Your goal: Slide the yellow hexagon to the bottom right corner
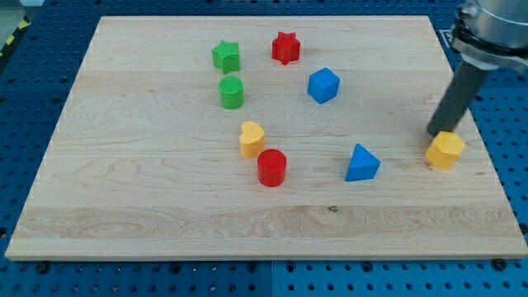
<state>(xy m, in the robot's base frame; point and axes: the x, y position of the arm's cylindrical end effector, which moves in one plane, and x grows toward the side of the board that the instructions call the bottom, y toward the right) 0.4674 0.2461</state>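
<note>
The yellow hexagon [445, 150] lies near the board's right edge, a little below mid height. My tip [436, 134] rests just above and slightly left of it, touching or almost touching its upper edge. The dark rod slants up to the view's top right corner.
A wooden board [148, 223] holds a blue triangle [361, 163] left of the hexagon, a red cylinder [271, 167], a yellow heart [252, 139], a blue cube [323, 85], a green cylinder [232, 92], a green star [225, 56] and a red star [285, 48].
</note>
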